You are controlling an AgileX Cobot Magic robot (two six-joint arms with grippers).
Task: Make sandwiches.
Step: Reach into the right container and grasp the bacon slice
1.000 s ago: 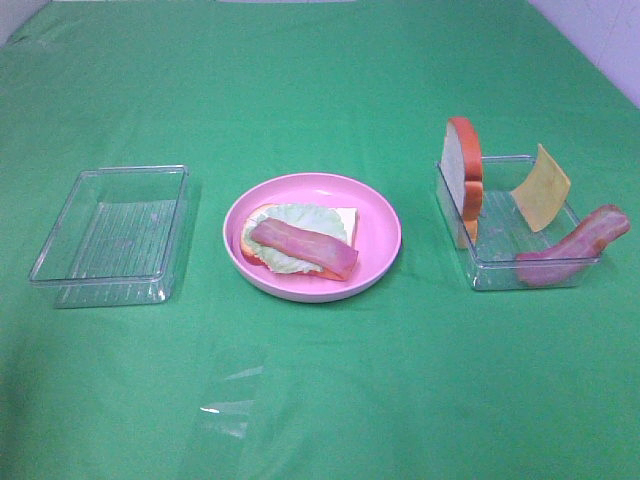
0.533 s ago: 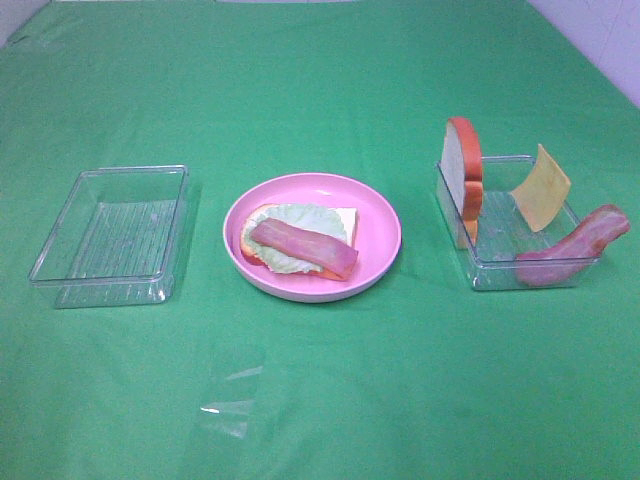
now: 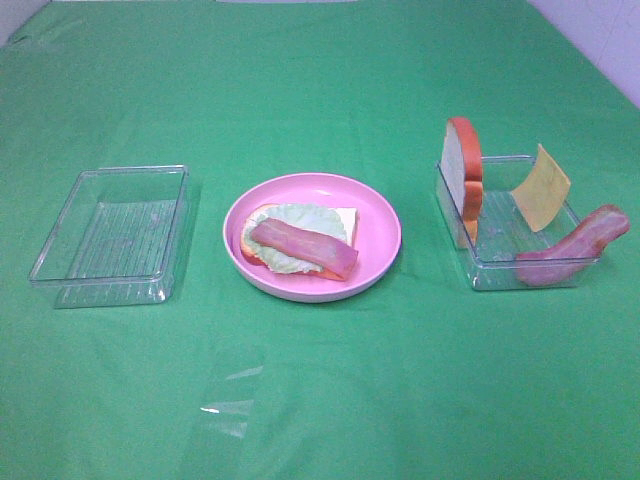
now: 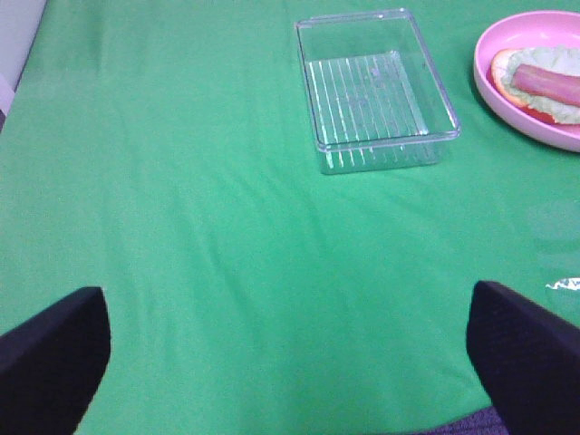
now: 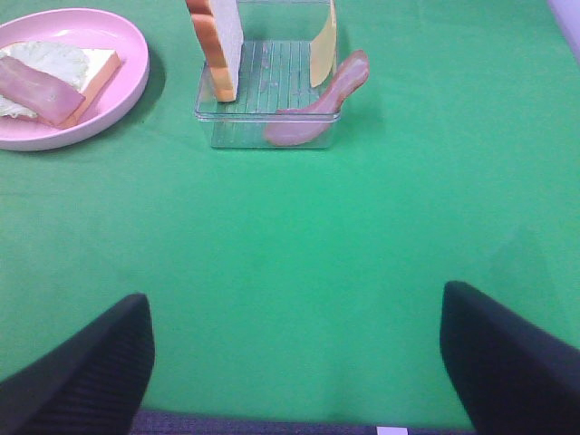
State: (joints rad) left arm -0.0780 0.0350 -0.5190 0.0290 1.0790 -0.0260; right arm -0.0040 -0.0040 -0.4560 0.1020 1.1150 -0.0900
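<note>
A pink plate [image 3: 385, 232] in the middle of the table holds a bread slice [image 3: 346, 219] lying flat. A lettuce leaf [image 3: 296, 219] lies on the bread, with a bacon strip [image 3: 304, 248] across it. The clear tray [image 3: 490, 270] on the right holds an upright bread slice [image 3: 463, 168], a leaning cheese square [image 3: 541, 187] and a second bacon strip [image 3: 575, 245] that hangs over its rim. My left gripper [image 4: 288, 349] is open over bare cloth, well short of the empty tray [image 4: 376, 86]. My right gripper [image 5: 294, 358] is open too, short of the filled tray [image 5: 267, 113]. Neither gripper shows in the exterior view.
An empty clear tray [image 3: 112, 232] stands to the left of the plate. Green cloth [image 3: 320, 400] covers the whole table, with a small shiny patch [image 3: 228, 405] near the front.
</note>
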